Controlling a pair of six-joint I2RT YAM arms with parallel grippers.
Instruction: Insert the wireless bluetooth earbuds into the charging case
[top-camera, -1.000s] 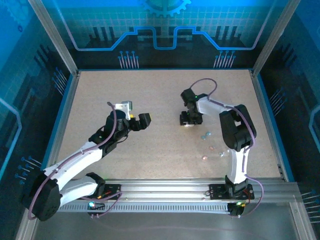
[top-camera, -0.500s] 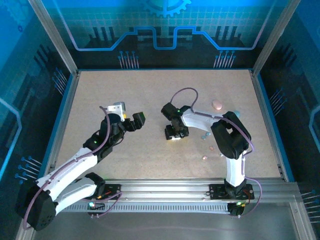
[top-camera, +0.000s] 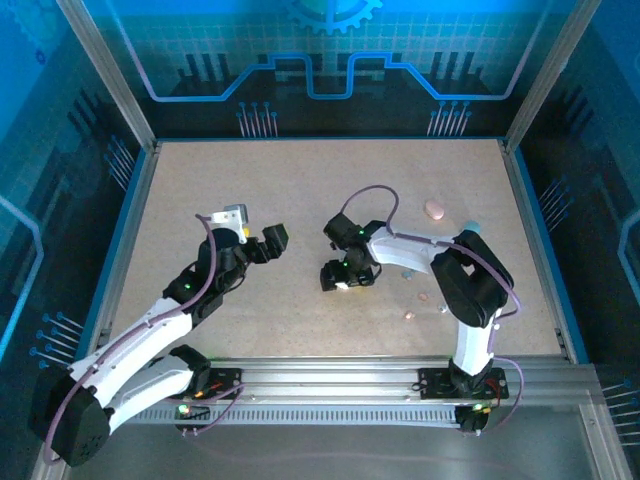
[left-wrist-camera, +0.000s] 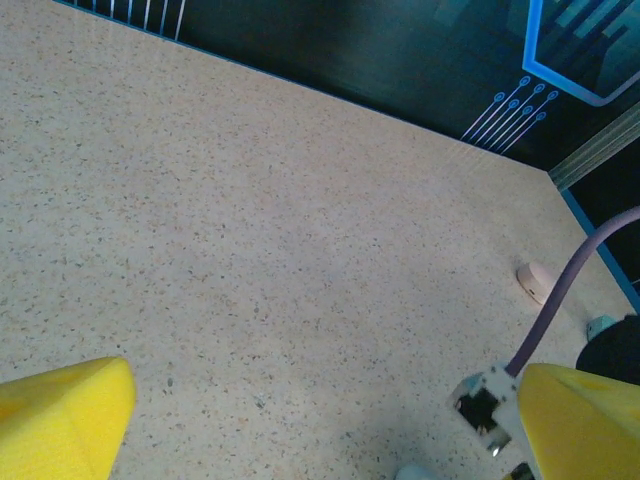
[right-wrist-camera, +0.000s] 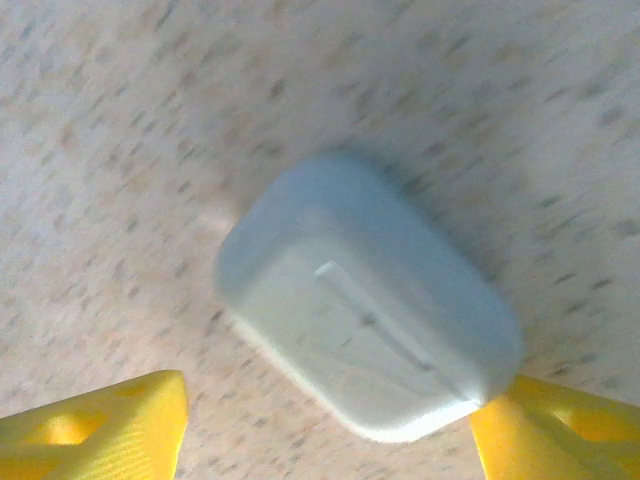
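Observation:
A white charging case (right-wrist-camera: 370, 330) lies closed on the speckled table between the yellow fingers of my right gripper (right-wrist-camera: 330, 430). The jaws stand open: the right finger (right-wrist-camera: 560, 430) touches the case's corner, while the left finger (right-wrist-camera: 100, 420) is clear of it. In the top view this gripper (top-camera: 345, 276) is at mid-table. Tiny earbuds lie loose to its right: a pale blue one (top-camera: 406, 270), pink ones (top-camera: 423, 297) (top-camera: 409, 315) and a whitish one (top-camera: 441, 308). My left gripper (top-camera: 266, 240) (left-wrist-camera: 320, 430) hovers open and holds nothing, to the left of the case.
A pink case (top-camera: 434, 209) (left-wrist-camera: 535, 280) and a teal case (top-camera: 470, 227) (left-wrist-camera: 600, 325) rest at the back right. The right arm's purple cable (left-wrist-camera: 565, 300) arches over the table. Raised blue walls (top-camera: 525, 230) border the table.
My right gripper has moved left and toward the near edge with the white case, and its jaws have widened. The left gripper shifted slightly left. The pink and teal cases have come into sight.

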